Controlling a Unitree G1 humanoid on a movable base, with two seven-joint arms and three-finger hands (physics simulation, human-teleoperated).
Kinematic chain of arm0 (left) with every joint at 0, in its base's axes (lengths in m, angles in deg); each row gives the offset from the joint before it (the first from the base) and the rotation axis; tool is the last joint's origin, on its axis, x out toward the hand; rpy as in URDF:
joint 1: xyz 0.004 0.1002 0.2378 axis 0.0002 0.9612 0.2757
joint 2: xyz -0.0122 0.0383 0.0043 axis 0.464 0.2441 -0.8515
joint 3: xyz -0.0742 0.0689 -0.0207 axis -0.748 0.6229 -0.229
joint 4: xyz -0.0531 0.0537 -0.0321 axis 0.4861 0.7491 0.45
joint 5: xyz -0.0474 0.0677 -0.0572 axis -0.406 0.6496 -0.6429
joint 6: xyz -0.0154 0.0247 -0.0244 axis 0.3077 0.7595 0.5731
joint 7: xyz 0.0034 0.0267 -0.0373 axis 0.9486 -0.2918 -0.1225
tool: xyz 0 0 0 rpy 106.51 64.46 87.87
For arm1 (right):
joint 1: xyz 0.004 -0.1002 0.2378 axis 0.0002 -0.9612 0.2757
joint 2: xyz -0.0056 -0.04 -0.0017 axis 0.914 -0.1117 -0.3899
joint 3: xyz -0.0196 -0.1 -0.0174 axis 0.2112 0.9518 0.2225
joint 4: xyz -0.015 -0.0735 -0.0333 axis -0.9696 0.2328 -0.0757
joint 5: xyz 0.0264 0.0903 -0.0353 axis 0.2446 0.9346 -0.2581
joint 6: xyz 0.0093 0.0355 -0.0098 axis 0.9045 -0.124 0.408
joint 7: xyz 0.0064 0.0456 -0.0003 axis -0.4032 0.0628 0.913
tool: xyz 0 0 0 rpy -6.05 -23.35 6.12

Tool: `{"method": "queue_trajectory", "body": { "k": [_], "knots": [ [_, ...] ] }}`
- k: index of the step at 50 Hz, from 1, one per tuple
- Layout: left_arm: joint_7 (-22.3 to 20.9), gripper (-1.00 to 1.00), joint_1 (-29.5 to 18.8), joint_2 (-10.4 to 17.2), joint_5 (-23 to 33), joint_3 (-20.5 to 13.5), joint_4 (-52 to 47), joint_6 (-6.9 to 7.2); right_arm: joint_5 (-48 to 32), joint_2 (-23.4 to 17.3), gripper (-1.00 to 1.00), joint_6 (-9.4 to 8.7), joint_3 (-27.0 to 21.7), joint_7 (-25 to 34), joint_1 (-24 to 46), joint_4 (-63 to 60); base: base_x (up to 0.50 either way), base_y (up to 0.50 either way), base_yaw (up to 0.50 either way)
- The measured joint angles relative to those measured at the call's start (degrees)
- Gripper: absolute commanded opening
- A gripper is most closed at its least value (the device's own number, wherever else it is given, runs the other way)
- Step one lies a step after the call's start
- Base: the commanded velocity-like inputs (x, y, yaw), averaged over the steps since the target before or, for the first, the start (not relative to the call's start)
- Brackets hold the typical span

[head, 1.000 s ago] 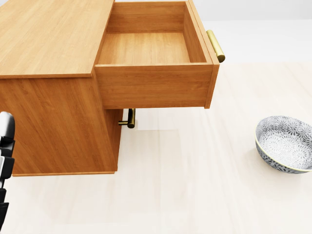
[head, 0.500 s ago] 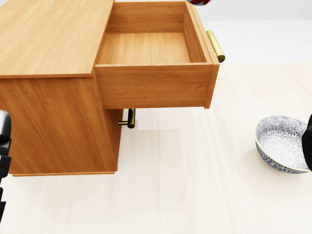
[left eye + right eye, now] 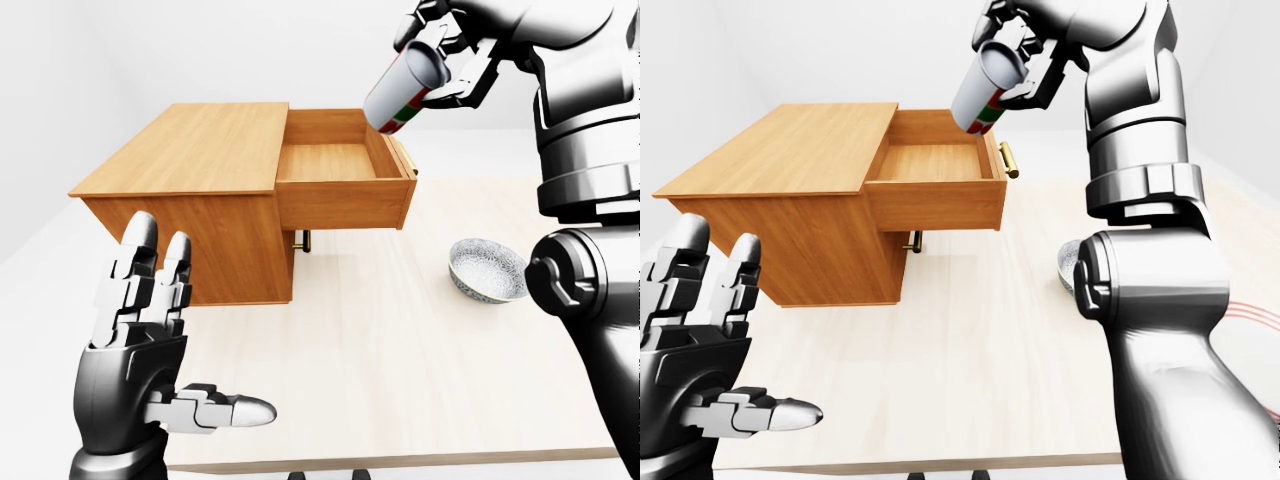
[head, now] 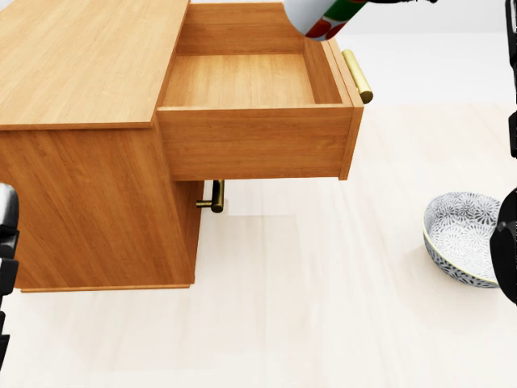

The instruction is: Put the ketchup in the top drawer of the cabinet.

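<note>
Ketchup [image 3: 403, 87] sits high in the left-eye view, at about 1 o'clock. The right hand [image 3: 449, 52] holds it, with the fingers [image 3: 470, 78] wrapped round the bottle. The bottle is tilted, and its low end points down toward the bottom left. It hangs in the air over the right end of the top drawer [image 3: 342, 185]. The drawer is pulled out of the cabinet [image 3: 195, 190], and nothing lies inside it. At 4 o'clock a patterned bowl [image 3: 487, 270] stands on the pale bench [image 3: 400, 370], well apart from the cabinet. At 8 o'clock the left hand [image 3: 150, 340] is raised with its fingers spread wide and nothing in them.

Looking down in the head view, the open drawer fills the top middle. Its gold handle [image 4: 357, 75] is on the right side at 1 o'clock. Only the low end of the ketchup shows, at 12 o'clock, just above the drawer's right wall. A second gold handle [image 4: 214, 196] peeks out under the drawer, near the middle. The bowl is at 4 o'clock, partly behind a black shape at the edge, which is the robot's own arm.

In the right-eye view the right arm [image 3: 1140, 260] fills the right side. It hides most of the bowl.
</note>
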Motion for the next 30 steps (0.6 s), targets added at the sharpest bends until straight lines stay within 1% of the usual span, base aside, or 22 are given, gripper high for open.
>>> {"method": "queue_trajectory", "body": {
  "k": [30],
  "knots": [
    [-0.5, 1.00, 0.2, -0.2, -0.4, -0.5, 0.5, 0.00, 2.1, 1.9, -1.00, 0.00, 0.1, 0.0, -1.9, 0.9, 0.00, 0.00, 0.00]
  ]
}}
